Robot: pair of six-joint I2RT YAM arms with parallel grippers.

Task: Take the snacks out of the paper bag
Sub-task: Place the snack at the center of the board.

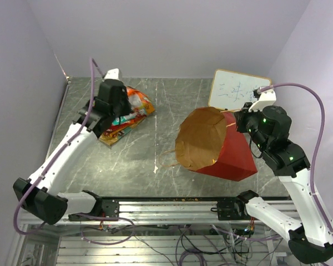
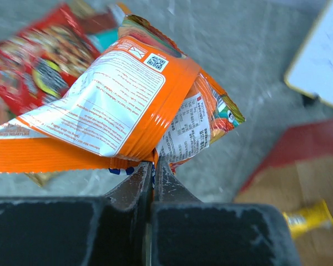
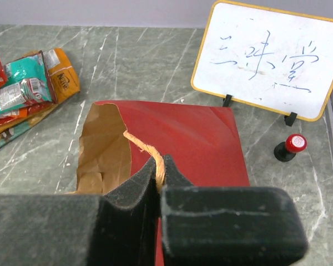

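The paper bag (image 1: 227, 155) lies on its side, red outside, with its brown open mouth (image 1: 198, 138) facing left. My right gripper (image 1: 240, 119) is shut on the bag's orange cord handle (image 3: 140, 145) at the upper rim. A yellow packet (image 2: 309, 216) shows inside the bag. Several snacks (image 1: 127, 113) lie in a pile at the back left, also seen in the right wrist view (image 3: 22, 94). My left gripper (image 2: 154, 162) is over that pile, shut on the edge of an orange packet (image 2: 116, 94). A red packet (image 2: 28, 72) lies beyond it.
A white writing board (image 1: 233, 88) stands behind the bag at the back right. A small red-topped bottle (image 3: 293, 145) stands beside it. A loose cord handle (image 1: 167, 158) trails on the table left of the bag's mouth. Grey walls close in on both sides.
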